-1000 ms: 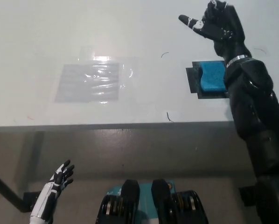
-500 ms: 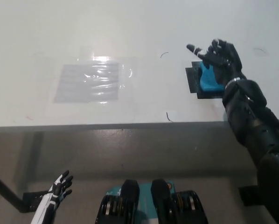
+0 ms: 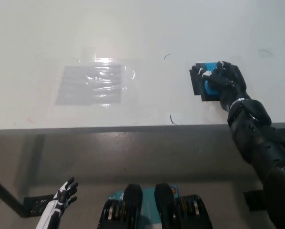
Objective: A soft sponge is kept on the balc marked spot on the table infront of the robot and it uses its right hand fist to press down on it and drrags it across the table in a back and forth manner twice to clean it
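A blue sponge [image 3: 210, 86] lies on a black marked spot [image 3: 197, 82] at the right of the white table [image 3: 142, 33]. My black right hand [image 3: 224, 82] rests on top of the sponge with its fingers curled over it, covering most of it; only a strip of blue shows at the hand's left. My white left hand [image 3: 62, 194] hangs low at the lower left, below the table's front edge, with its fingers spread.
A glossy grey rectangular patch [image 3: 91, 84] lies on the table's left half. Small dark pen marks [image 3: 172, 119] dot the surface near the front edge [image 3: 109, 128]. The floor shows below the table.
My right hand has come down and toward me from above the table's far right, its fingers already curled, onto the sponge. The left hand has sunk slightly lower.
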### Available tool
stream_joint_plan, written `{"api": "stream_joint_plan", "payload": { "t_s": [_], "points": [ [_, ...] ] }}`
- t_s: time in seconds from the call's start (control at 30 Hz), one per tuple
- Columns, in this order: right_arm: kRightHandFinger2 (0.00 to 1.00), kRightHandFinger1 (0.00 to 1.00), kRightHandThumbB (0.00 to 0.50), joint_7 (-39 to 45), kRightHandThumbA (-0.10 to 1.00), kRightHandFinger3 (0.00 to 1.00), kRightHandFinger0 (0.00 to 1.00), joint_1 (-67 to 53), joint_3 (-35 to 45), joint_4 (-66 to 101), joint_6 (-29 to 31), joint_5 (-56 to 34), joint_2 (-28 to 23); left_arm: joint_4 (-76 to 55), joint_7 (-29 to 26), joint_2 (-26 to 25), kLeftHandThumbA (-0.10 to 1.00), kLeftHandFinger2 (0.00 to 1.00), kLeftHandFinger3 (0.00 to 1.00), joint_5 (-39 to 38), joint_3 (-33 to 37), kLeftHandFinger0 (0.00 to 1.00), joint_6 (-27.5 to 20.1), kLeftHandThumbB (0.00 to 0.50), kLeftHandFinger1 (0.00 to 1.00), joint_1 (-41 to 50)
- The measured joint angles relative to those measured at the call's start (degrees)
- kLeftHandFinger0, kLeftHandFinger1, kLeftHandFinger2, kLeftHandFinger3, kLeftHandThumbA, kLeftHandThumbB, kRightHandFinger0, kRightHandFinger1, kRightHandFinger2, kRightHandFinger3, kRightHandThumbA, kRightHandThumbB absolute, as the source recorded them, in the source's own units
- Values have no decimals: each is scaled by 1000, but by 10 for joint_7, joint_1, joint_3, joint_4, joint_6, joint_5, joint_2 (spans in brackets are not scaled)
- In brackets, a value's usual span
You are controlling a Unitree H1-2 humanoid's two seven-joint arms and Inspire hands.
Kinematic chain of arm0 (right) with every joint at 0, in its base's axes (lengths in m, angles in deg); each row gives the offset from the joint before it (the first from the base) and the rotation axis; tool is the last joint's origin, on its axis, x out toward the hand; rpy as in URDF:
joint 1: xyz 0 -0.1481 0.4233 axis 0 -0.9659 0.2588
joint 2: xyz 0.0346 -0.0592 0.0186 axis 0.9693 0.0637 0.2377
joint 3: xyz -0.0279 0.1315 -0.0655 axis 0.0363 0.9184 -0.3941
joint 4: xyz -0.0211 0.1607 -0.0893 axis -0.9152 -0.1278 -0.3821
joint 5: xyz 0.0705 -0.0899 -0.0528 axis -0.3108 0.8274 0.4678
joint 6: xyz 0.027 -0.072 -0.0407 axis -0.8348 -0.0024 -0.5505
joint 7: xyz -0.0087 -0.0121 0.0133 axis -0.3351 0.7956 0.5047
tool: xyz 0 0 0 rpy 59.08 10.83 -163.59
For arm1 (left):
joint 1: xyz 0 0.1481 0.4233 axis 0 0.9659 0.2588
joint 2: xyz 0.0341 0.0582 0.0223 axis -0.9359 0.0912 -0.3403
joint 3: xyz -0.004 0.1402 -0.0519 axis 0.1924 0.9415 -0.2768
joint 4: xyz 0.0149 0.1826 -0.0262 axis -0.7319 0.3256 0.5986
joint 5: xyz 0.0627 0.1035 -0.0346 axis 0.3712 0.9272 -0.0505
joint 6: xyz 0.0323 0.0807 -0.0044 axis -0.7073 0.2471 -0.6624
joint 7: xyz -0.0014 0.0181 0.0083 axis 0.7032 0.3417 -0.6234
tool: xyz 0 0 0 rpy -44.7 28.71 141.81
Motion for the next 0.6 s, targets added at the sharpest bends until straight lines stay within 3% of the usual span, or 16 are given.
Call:
{"api": "stream_joint_plan", "payload": {
  "t_s": [0.07,0.33,0.53,0.6],
  "points": [
    [0,0,274,0,1000,0,0,-3,-1,0,0,2,1,0,0,0,1000,1000,1000,0,0,1000,0,500,1000,0],
    [0,0,316,-2,1000,0,0,-5,-10,0,0,6,3,0,1,0,1000,1000,1000,0,0,1000,0,500,1000,-8],
    [0,0,306,-5,1000,0,0,-1,-17,0,-2,9,15,0,3,0,1000,1000,1000,0,0,1000,0,500,1000,-10],
    [0,0,328,-8,1000,0,0,2,-21,-1,-3,11,25,-1,2,0,1000,1000,1000,0,0,1000,0,500,1000,-11]
  ]
}}
